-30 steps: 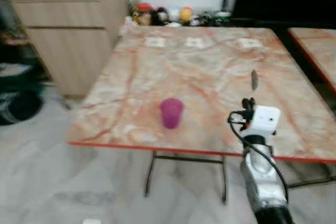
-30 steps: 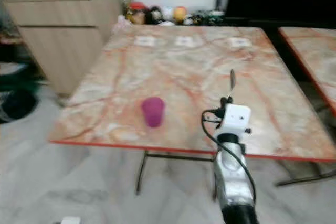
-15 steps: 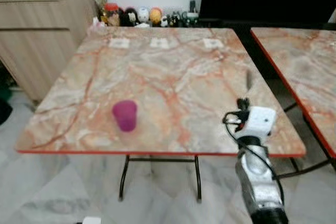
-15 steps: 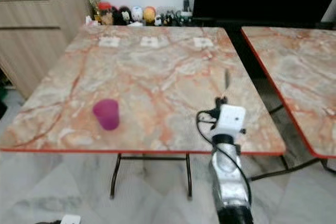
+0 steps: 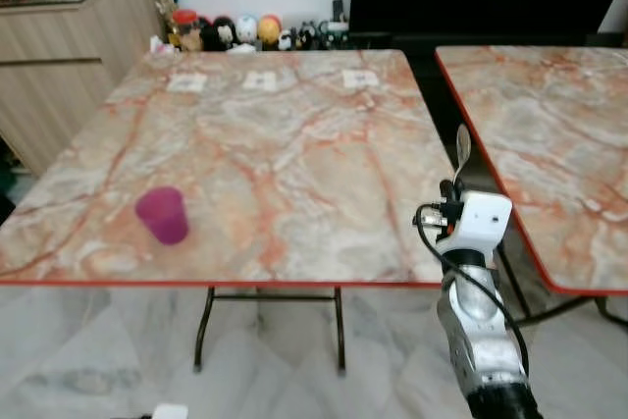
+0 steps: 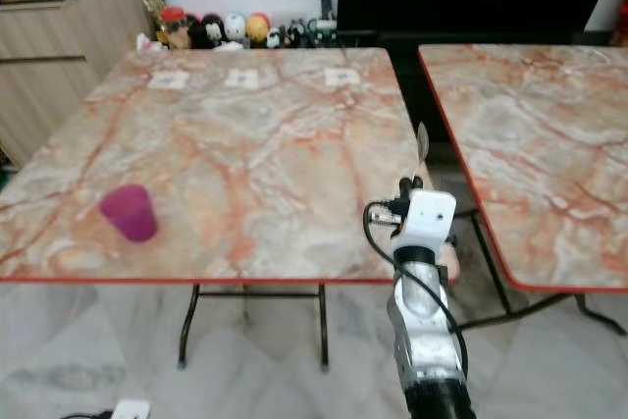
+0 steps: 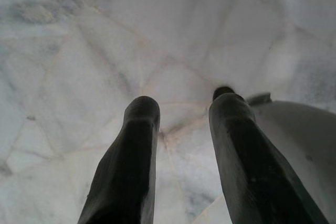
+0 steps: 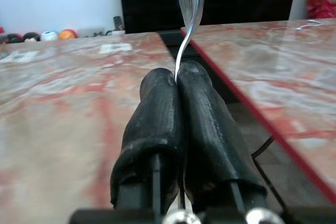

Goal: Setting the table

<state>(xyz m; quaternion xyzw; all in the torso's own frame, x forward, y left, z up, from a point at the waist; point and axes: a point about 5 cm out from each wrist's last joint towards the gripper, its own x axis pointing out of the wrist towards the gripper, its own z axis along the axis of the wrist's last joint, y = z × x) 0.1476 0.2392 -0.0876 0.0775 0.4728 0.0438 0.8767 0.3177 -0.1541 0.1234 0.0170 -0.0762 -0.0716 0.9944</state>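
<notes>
Jaws, right gripper [image 8: 176, 85]: clenched on the handle of a spoon [image 8: 188, 3]; the handle is pinched between both black fingers, with the bowl sticking out forward beyond the fingertips.
Jaws, left gripper [image 7: 181, 129]: released, a clear gap between the two fingers, nothing held; the arm hangs over the pale marble floor [image 7: 79, 51].
Spoon, position: carried roughly level in the air over the right edge of the near surface [image 5: 275, 144], just at the gap before the second surface [image 5: 549, 134].
Spoon, long axis: roughly horizontal, in line with the fingers, bowl foremost.
Cup [image 5: 162, 215]: purple, upright, near the front-left corner of the near surface, close to its front edge.
Key relation: the cup is seen well to the left of the right gripper, across most of the front edge; any place setting by the cup is judged to call for a leftward carry.
Nearer arm: the right, being the one loaded; the left is idle and low.
Far edge: three small white cards [image 5: 263, 78] and a row of figurines [image 5: 235, 31] beyond.
Stage, judged: spoon in transit, not yet laid down.
</notes>
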